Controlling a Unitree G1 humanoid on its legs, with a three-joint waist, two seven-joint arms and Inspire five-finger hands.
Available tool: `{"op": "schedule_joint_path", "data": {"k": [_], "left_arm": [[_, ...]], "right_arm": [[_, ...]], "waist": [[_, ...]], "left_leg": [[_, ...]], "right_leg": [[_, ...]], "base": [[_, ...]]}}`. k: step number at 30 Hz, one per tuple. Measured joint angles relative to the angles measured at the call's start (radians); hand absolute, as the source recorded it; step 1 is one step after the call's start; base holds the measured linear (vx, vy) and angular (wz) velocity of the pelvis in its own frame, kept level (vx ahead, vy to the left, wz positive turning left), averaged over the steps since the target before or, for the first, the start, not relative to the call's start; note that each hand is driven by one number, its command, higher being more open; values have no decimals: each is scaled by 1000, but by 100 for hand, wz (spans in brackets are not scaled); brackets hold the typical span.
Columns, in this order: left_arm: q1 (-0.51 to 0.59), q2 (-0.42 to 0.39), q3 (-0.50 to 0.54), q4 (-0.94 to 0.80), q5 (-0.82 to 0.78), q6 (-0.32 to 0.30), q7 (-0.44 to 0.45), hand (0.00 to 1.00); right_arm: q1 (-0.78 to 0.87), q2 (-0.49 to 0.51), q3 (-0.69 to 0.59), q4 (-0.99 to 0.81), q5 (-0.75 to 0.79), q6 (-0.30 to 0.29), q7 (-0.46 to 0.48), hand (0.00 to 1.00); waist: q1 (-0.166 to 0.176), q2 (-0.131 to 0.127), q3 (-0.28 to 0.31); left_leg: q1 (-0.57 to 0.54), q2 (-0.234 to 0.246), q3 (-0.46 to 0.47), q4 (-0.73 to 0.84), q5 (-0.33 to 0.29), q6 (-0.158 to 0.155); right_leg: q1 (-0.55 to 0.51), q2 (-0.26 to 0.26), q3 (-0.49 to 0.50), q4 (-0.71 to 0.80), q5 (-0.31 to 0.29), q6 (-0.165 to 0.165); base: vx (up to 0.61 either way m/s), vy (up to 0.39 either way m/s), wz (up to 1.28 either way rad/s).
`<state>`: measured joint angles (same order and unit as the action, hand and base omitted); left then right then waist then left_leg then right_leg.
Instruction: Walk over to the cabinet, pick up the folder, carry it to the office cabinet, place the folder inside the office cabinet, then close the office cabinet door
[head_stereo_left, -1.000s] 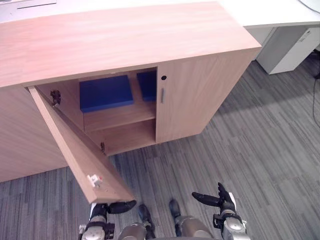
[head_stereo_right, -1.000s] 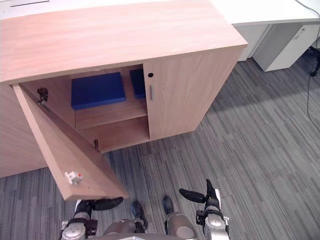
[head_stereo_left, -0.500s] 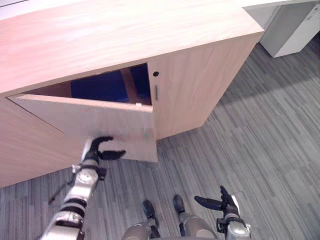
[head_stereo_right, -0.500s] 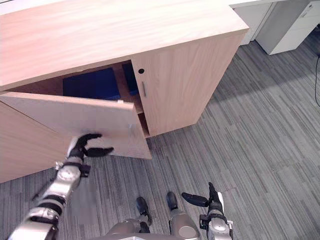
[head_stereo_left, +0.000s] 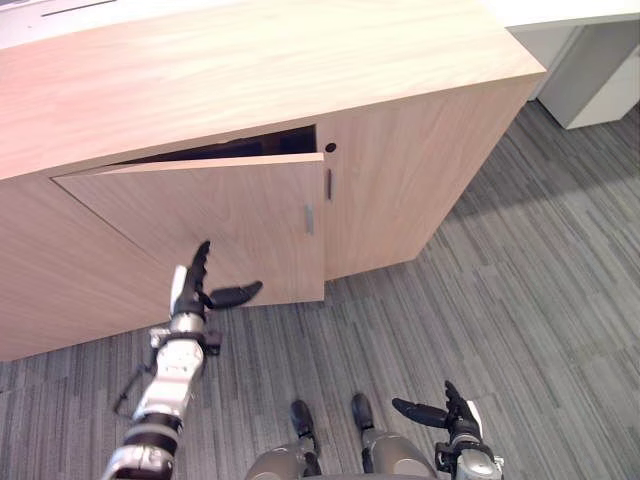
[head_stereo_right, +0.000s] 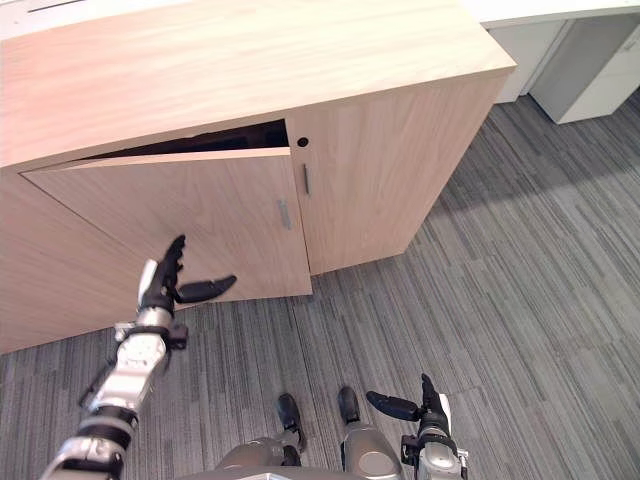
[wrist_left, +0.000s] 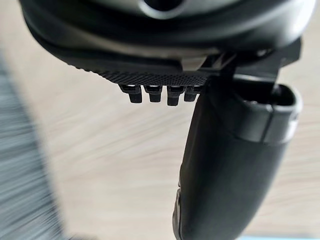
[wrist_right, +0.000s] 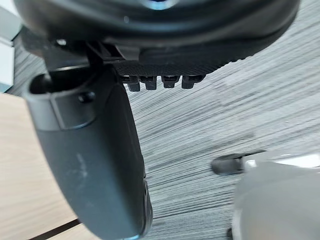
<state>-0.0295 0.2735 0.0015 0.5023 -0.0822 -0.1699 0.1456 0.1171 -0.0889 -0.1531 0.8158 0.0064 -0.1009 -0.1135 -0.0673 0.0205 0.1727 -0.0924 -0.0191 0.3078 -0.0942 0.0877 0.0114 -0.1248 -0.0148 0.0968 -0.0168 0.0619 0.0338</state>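
1. The office cabinet (head_stereo_left: 250, 70) is a big, light wood box. It takes up the upper left and middle of the head views.
2. Its left door (head_stereo_left: 200, 210) is almost closed but still a little way open. It swings out at a slant.
3. A dark gap (head_stereo_left: 245, 150) runs along the top of that door and gets wider toward the middle of the cabinet.
4. The gap is too dark to see what is inside, so I cannot tell where the folder is. Neither hand is holding it.
5. The left door has a small grey handle (head_stereo_left: 309, 218) near its right edge.
6. The right door (head_stereo_left: 400, 190) is closed. It has a thin dark handle (head_stereo_left: 328, 184) and a round keyhole (head_stereo_left: 330, 147) above it.
7. The left hand (head_stereo_left: 192, 292) is at the lower left, reaching up in front of the bottom part of the left door. Its fingers are straight, its thumb sticks out to the side, and it holds nothing. I cannot tell if the fingertips touch the wood.
8. In the left wrist view, the fingers (wrist_left: 150, 92) point at blurry wood.
9. The right hand (head_stereo_left: 455, 412) is at the bottom right, low over the grey striped carpet (head_stereo_left: 520, 300). It is loose and holds nothing.
10. A white cupboard (head_stereo_left: 605, 75) stands in the upper right corner.
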Motion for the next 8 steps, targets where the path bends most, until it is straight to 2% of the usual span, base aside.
{"op": "schedule_joint_path", "data": {"k": [3, 8], "left_arm": [[128, -61, 0, 32, -14, 14, -28, 100], [219, -92, 42, 183, -13, 20, -64, 100]], "right_arm": [[-30, 0, -9, 0, 0, 1, -2, 100], [-49, -5, -19, 0, -1, 1, -2, 100]], "waist": [[22, 0, 0], [29, 3, -2]], "left_leg": [[6, -1, -6, 0, -3, -1], [40, -3, -41, 0, -6, 2]], "right_leg": [[11, -2, -10, -4, -1, 5], [62, -5, -44, -8, -19, 5]], "base": [[29, 13, 11], [44, -7, 19]]}}
